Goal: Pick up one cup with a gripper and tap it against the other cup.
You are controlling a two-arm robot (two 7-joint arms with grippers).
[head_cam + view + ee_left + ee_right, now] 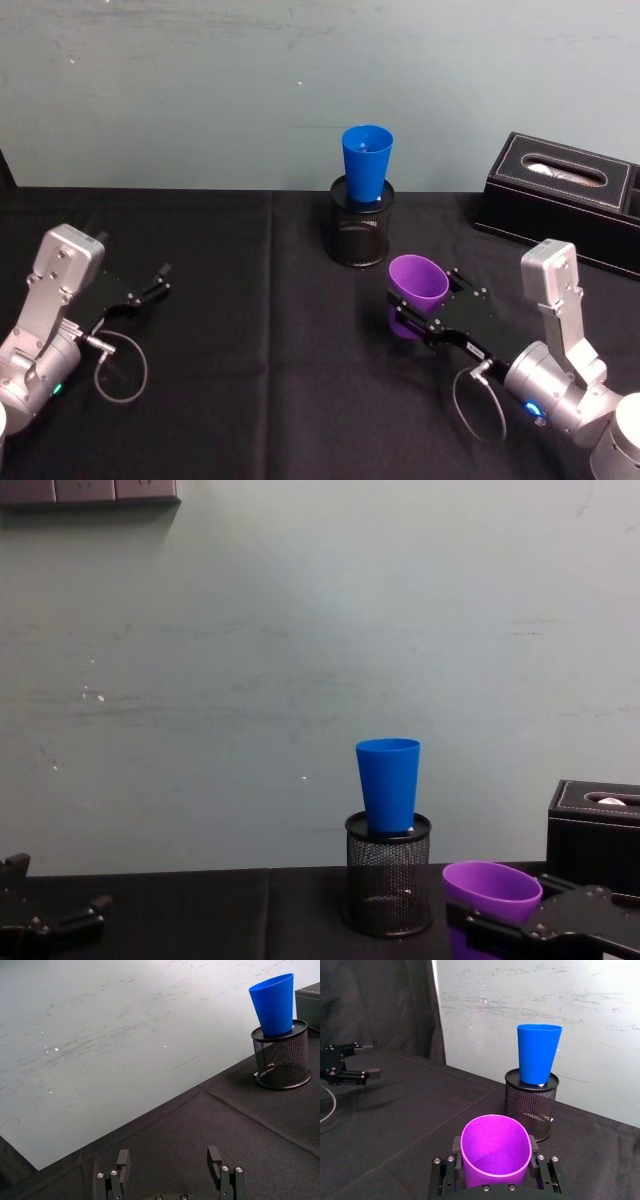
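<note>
Head view: one purple cup [416, 279] in right tool [424, 300], one blue cup [367, 160].

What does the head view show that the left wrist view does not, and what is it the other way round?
The head view adds the purple cup, tilted and clamped in the right end effector. The left wrist view adds a close look from behind at the left end effector, its fingers apart with nothing between them. Both share the blue cup standing on top of the upturned black mesh pen holder, the black cloth and the pale wall.
</note>
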